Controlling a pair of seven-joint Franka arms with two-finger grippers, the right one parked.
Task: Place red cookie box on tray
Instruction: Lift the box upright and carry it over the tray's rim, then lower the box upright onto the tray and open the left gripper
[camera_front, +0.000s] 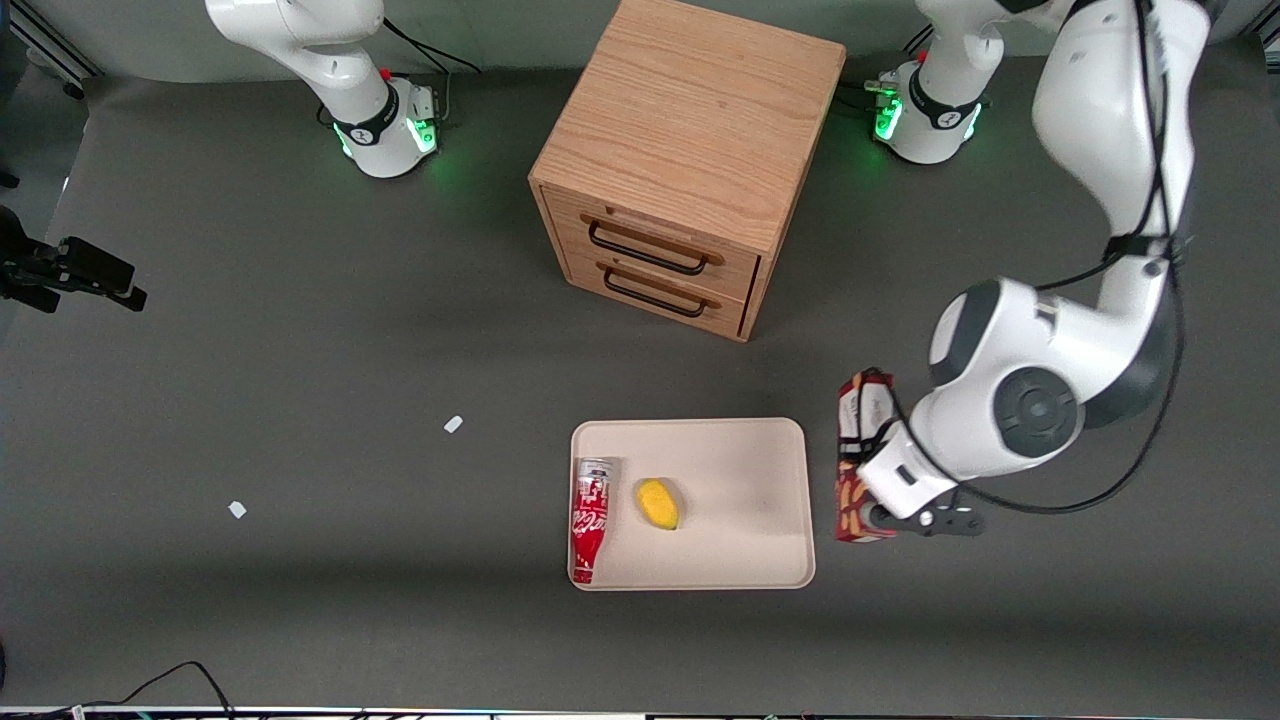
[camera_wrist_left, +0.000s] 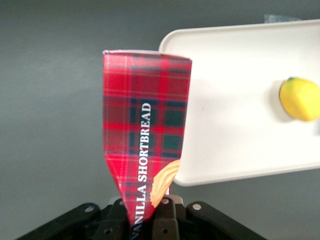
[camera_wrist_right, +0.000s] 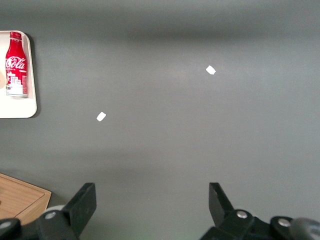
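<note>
The left arm's black two-finger gripper (camera_front: 905, 520) was pinching the middle of the slim red tartan cardboard cookie box (camera_front: 858, 455), its fingers (camera_wrist_left: 166, 220) pressed in on the carton so hard that the held middle was squashed to a narrow wedge. From the gripper the box's long axis ran out on both sides of the fingers, widening to its square free ends. In the front view the carton hung just beside the tray's short edge on the working arm's end, apparently lifted clear of the grey table, though the height could not be judged.

The flat beige plastic tray with rounded corners (camera_front: 745, 450) lay sideways from the gripper, toward the parked arm's end of the table, with its long axis at right angles to the carton. In the wrist view one free end of the box (camera_wrist_left: 145, 115) overlapped the tray's corner (camera_wrist_left: 225, 165). The coming move seemed to turn on that: a short sideways carry over the low rim onto the bare stretch nearest the gripper.

Farther along the tray from the gripper lay a small yellow lemon-like fruit (camera_front: 658, 503) and a red Coca-Cola bottle-shaped can (camera_front: 590, 518) on its side, lettered "Coca-Cola" in white script. The box's side read "VANILLA SHORTBREAD" in white capitals beside a cookie picture
</note>
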